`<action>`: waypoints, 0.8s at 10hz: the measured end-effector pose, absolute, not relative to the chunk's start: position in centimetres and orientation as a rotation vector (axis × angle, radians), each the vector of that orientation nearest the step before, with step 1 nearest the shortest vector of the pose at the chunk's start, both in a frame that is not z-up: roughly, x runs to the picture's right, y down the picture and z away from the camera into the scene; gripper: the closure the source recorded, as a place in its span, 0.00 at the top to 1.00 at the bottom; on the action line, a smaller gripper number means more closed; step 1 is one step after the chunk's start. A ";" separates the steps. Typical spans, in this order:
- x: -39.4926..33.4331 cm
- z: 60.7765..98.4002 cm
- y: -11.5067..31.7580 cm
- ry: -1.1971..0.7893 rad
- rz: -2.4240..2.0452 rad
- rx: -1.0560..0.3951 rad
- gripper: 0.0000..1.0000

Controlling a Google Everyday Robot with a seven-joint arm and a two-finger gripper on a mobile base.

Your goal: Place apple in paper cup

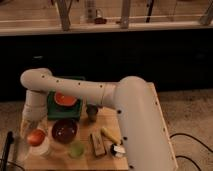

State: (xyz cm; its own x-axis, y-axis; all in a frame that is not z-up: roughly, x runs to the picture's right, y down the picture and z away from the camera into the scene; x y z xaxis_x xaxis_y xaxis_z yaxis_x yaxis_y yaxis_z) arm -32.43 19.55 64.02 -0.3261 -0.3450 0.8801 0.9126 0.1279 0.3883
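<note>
Camera view: the arm sweeps across the wooden table (pixel 107 122) to its left edge, and the gripper (pixel 31 125) hangs right above the apple (pixel 36 137). Whether it's clamped or has let go, I can't tell. The apple sits in the mouth of the paper cup (pixel 42 149), just beside the maroon bowl (pixel 65 131). A small green cup (pixel 76 148) stands nearby.
</note>
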 end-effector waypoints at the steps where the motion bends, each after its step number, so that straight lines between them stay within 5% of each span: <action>1: -32.4 64.0 19.4 -1.306 -1.455 -0.623 0.80; 8: -32.2 63.9 18.5 -1.315 -1.484 -0.617 0.80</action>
